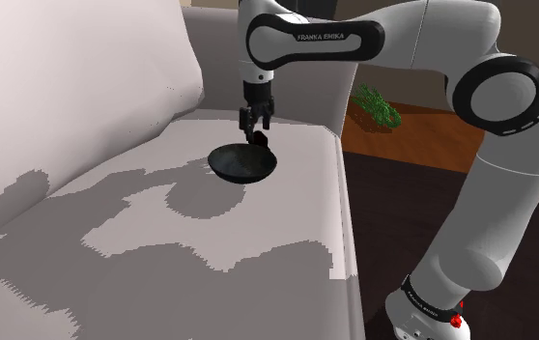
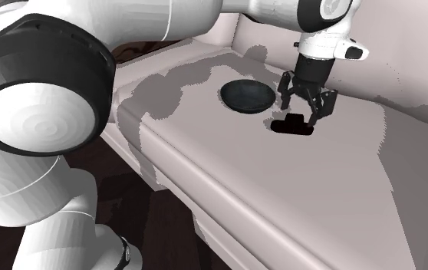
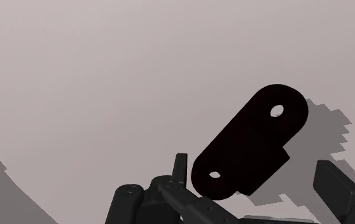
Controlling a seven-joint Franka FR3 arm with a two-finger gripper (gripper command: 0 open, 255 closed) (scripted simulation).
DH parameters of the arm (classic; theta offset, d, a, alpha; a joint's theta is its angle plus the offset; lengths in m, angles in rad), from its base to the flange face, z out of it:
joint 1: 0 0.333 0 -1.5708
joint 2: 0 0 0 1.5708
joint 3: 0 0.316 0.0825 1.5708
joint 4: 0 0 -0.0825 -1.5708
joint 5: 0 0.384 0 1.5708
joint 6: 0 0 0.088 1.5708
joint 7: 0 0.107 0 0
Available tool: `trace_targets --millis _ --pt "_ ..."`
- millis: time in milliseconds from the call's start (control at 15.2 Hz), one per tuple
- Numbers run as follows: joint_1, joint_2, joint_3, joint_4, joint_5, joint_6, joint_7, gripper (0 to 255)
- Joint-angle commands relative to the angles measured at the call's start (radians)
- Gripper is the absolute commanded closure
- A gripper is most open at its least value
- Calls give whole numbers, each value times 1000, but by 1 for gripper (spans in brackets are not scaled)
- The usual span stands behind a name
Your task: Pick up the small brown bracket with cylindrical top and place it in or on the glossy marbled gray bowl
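The bracket [image 3: 249, 143] reads as near black: a flat oblong piece with two small holes, lying on the pale sofa seat [image 2: 343, 176]. My gripper [image 3: 254, 164] hangs just above it, open, one finger [image 3: 181, 167] on each side and neither clasping it. In the second exterior view the gripper [image 2: 307, 107] stands over the bracket [image 2: 293, 126], with the dark glossy bowl [image 2: 246, 96] a short way to that view's left. In the shoulder view the gripper [image 1: 256, 124] is right behind the bowl [image 1: 243, 164].
The sofa's backrest [image 1: 74, 87] rises along the shoulder view's left, and an armrest [image 1: 326, 92] stands behind the bowl. The seat's front edge [image 1: 345, 232] drops to a dark floor [image 1: 403, 193]. A green plant [image 1: 376, 106] lies beyond.
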Motion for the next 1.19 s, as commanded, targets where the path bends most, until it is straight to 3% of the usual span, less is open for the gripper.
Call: trace_targets --millis 0,462,528,1122 --pt "-1 -5 0 -27 1 23 1 0" --pt "-1 -5 0 -27 1 22 1 0" --pt "-1 -5 0 -27 1 22 1 255" --pt "-1 -5 0 -27 1 23 1 255"
